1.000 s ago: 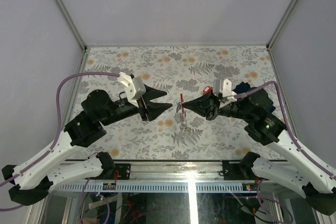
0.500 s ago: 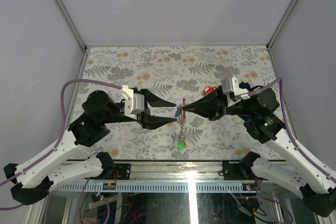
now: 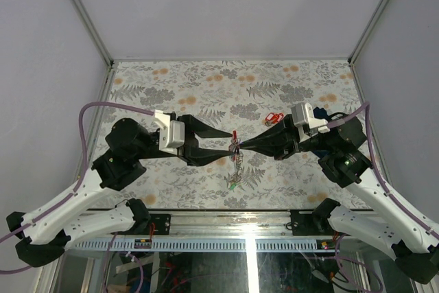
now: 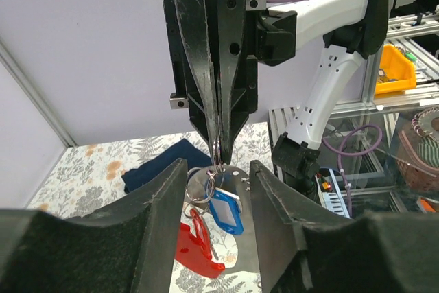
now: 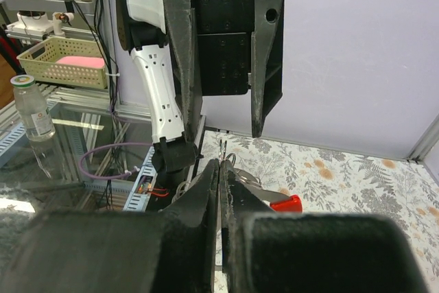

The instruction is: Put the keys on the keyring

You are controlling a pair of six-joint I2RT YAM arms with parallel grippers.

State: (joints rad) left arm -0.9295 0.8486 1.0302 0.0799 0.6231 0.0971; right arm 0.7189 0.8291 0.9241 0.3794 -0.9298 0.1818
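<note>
The left gripper has closed in, fingers spread beside the ring that the right gripper pinches mid-frame. The keys dangle below, and they look light and slippery. Best grabbed by the tags.

The right gripper is pinching the keyring just ahead of the left gripper, whose parted fingers are flanking the keys.

keyring: in R gripper tips, btwn L gripper fingers
keys: hanging below keyring
red item: on table, just behind R gripper
cloth: on table, behind R gripper's wrist
</note>
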